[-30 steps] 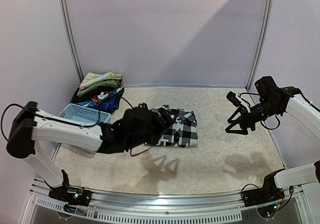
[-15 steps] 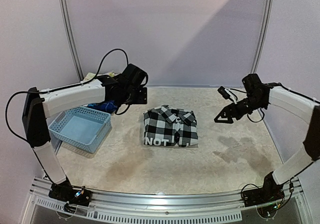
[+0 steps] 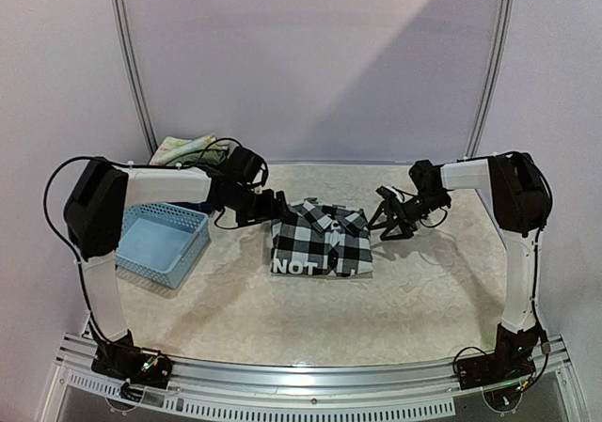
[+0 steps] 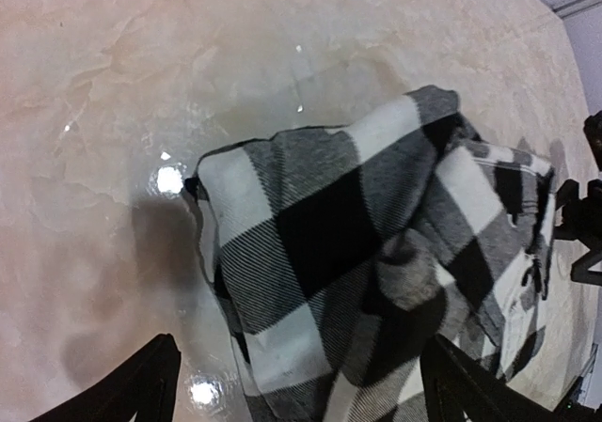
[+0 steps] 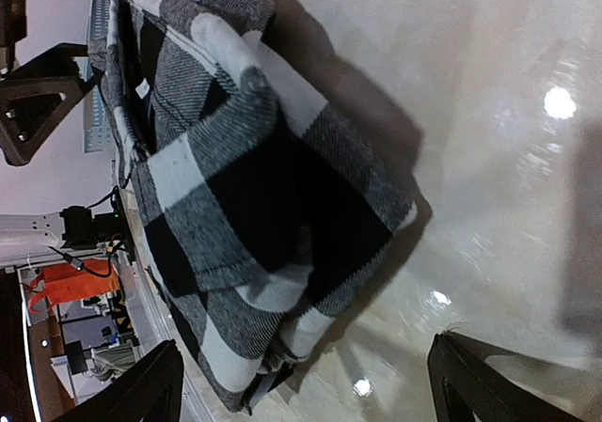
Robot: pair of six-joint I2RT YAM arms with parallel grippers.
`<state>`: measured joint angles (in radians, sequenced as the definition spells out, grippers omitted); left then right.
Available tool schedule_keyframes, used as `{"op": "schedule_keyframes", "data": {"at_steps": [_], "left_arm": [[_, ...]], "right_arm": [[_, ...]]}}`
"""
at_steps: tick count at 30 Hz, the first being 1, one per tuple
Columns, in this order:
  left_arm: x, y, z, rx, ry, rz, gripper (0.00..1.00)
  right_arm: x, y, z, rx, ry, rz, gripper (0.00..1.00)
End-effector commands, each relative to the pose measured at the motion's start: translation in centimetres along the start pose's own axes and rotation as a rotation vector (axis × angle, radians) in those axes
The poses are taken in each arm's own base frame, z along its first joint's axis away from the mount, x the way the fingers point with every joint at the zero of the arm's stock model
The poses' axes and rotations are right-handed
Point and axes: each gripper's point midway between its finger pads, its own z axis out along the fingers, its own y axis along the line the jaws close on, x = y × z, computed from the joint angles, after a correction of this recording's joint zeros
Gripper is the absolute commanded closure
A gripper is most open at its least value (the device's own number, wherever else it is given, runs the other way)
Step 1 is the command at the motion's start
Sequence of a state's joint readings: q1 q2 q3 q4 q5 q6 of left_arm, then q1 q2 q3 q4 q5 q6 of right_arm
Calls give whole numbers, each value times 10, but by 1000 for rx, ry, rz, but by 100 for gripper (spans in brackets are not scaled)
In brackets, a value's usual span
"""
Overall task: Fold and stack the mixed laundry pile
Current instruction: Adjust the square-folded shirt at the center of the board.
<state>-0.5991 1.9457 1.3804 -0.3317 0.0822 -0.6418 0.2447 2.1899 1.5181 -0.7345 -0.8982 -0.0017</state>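
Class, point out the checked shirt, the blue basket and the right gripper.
checked shirt (image 3: 322, 239), top view, middle of folded front.
basket (image 3: 155, 241), top view, bare floor.
right gripper (image 3: 380, 228), top view, between its fingertips.

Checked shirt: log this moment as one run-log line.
checked shirt folded, on table | left gripper open at its left edge | right gripper open at its right edge

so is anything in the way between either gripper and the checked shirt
Nothing visible does. The left gripper is open at the far left corner of the folded checked shirt, and the right gripper is open at its right edge. Both wrist views show the cloth straight ahead with only bare table around it.
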Motion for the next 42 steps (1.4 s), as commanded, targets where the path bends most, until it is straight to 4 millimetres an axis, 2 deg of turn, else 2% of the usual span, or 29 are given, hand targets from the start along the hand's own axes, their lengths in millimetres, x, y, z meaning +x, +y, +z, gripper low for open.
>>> {"op": "schedule_keyframes", "data": {"at_steps": [1,6,8,10,14,17,18,19,22,23,24,26,28,29,31,33,36,39,42], "left_arm": [[0,4,19,47,54,-52,10],[16,11,38,47,116,-55,10],[22,10,47,82,143,-72,14],[26,5,55,132,162,-82,23],[31,4,62,176,190,-103,48],[31,6,59,173,191,-80,64],[32,7,58,168,195,-67,68],[34,7,57,167,204,-54,72],[41,6,54,184,239,-34,83],[43,7,53,189,249,-38,85],[46,8,52,193,260,-46,87],[47,10,51,210,265,-77,94],[43,9,49,238,250,-119,100],[39,10,47,248,242,-135,100],[34,9,44,257,240,-148,100],[29,6,41,262,233,-138,100],[23,2,39,269,226,-130,100],[22,4,40,249,227,-133,92],[18,11,38,196,207,-127,71]], "right_arm": [[0,4,37,-9,61,51,11],[-8,-3,57,6,50,74,20],[-10,-3,64,7,55,69,27],[-13,-4,68,22,47,46,37],[-22,11,54,51,10,-6,49],[-30,49,25,39,-48,-94,52],[-35,76,9,26,-91,-157,52],[-36,96,2,6,-113,-208,52],[-33,174,-17,-120,-157,-387,50],[-32,192,-20,-160,-162,-419,49],[-32,201,-21,-181,-163,-433,48],[-36,196,-22,-141,-167,-428,47],[-39,175,-24,-78,-162,-421,45],[-40,163,-26,-51,-169,-408,45],[-46,133,-36,66,-196,-365,43],[-51,111,-52,180,-225,-367,42],[-55,89,-75,306,-265,-385,39],[-46,86,-80,305,-265,-404,39],[-29,99,-65,205,-228,-433,43]]}}
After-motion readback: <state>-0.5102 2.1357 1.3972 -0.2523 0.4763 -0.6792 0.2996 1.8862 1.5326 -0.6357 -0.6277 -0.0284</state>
